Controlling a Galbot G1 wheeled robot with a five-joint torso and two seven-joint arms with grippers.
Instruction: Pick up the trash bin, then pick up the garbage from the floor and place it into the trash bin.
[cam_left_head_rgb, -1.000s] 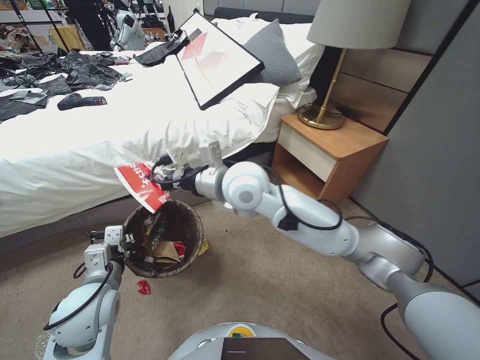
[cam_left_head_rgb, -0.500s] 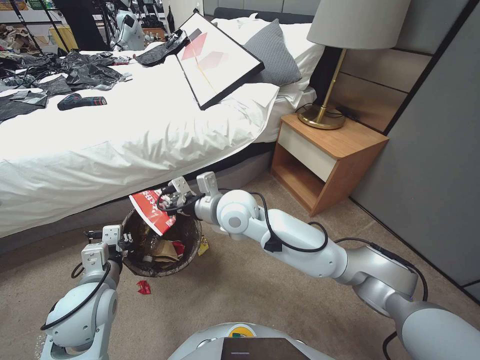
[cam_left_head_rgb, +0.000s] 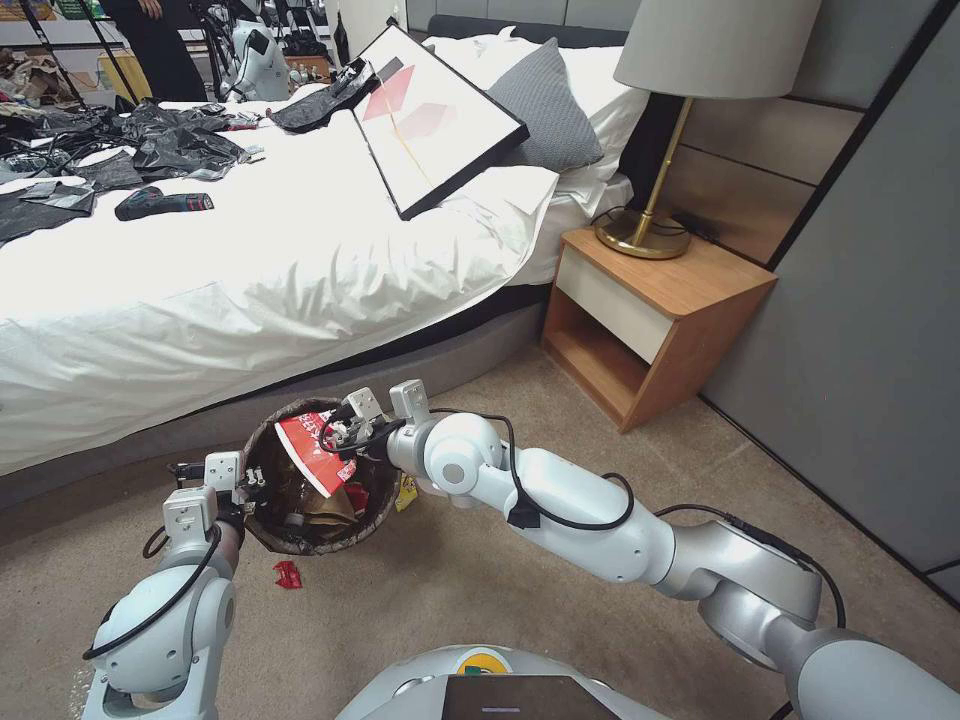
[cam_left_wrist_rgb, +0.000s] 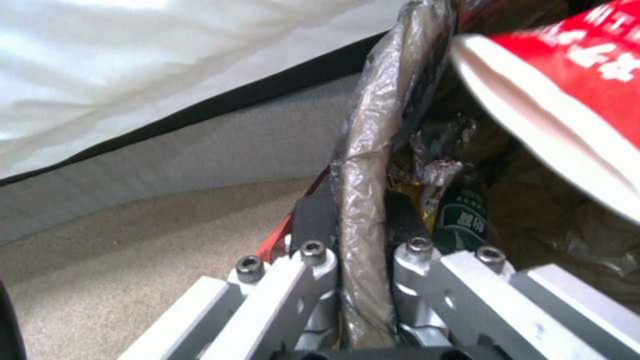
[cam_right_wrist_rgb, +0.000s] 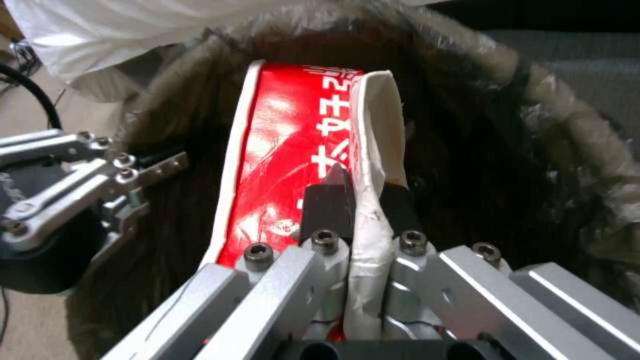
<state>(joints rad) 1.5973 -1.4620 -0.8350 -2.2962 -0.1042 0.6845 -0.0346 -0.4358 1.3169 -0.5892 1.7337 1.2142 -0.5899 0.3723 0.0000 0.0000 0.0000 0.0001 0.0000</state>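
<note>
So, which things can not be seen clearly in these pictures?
- Bottom of the trash bin: head view, hidden by the litter and the red-white wrapper that the right hand holds.
- Wrapper's printed text: left wrist view, cut off by the edge; right wrist view, partly covered by the fingers.
- Small red scrap on the carpet: head view, too small to identify.
- Left hand, clamped on the bin's rim: its fingertips are hidden by the bag.

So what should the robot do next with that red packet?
Probably open the right gripper and drop it: the red-white wrapper already hangs inside the trash bin, whose rim the left gripper holds.
</note>
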